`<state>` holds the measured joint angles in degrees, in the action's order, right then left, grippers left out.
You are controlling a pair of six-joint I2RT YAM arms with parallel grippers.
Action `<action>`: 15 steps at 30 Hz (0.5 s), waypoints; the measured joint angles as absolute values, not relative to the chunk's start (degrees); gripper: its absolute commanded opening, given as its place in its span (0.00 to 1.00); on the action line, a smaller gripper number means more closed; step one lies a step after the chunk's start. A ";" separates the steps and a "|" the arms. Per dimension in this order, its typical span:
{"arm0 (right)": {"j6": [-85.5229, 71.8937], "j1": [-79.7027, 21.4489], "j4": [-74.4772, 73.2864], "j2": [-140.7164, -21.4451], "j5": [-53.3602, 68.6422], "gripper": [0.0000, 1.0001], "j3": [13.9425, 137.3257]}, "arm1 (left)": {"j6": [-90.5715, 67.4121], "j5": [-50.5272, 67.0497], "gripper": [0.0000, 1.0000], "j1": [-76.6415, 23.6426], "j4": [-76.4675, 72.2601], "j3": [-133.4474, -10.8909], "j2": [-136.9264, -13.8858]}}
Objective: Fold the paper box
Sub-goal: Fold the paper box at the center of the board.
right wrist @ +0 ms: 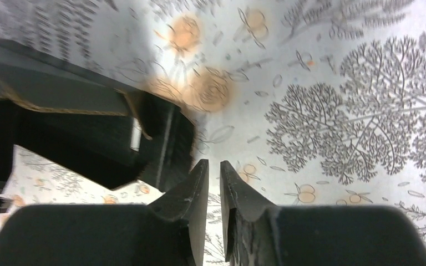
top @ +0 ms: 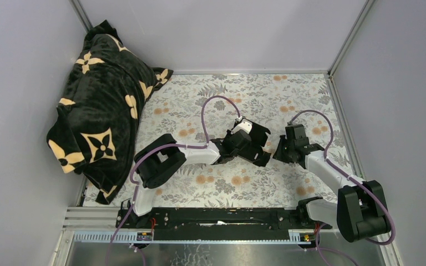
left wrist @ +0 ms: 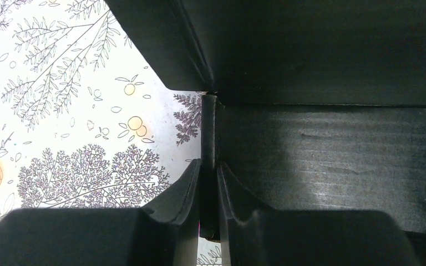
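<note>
Paper box [top: 259, 134], a partly formed shell of matte black card with its flaps raised, lies near the middle of the floral tablecloth [top: 244, 183] in the top external view. The left gripper [top: 238, 145] meets the box on its near-left side, and the right gripper [top: 282, 151] stands just beside its right edge. A black blanket [top: 102, 105] with cream flower motifs is heaped at the far-left corner, well apart from both. In the left wrist view, the two fingers [left wrist: 184, 191] are pinched on a thin upright edge of card that rises between them. The box's inner wall fills the right of the frame and another flap overhangs from above. In the right wrist view, the fingers [right wrist: 198, 185] are drawn almost together, with only a narrow slit between them through which the cloth shows; nothing is held. The box sits to their left on the cloth, one corner flap just beside the left fingertip. Whether they touch cannot be told.
</note>
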<state>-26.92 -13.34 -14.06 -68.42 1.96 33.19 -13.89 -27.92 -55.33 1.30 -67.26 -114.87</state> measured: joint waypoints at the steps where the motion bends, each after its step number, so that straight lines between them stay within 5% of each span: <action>1: -27.22 -13.21 -14.52 -68.45 1.96 0.20 32.38 | -14.24 -27.97 0.21 -55.33 1.23 -67.18 -114.83; 15: -32.14 -12.95 -8.16 -71.44 6.28 0.17 27.38 | -16.95 -28.21 0.21 -55.24 0.80 -66.96 -114.78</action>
<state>-32.14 -12.95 -8.16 -71.44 6.28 27.38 -16.95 -28.21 -55.24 0.80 -66.96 -114.78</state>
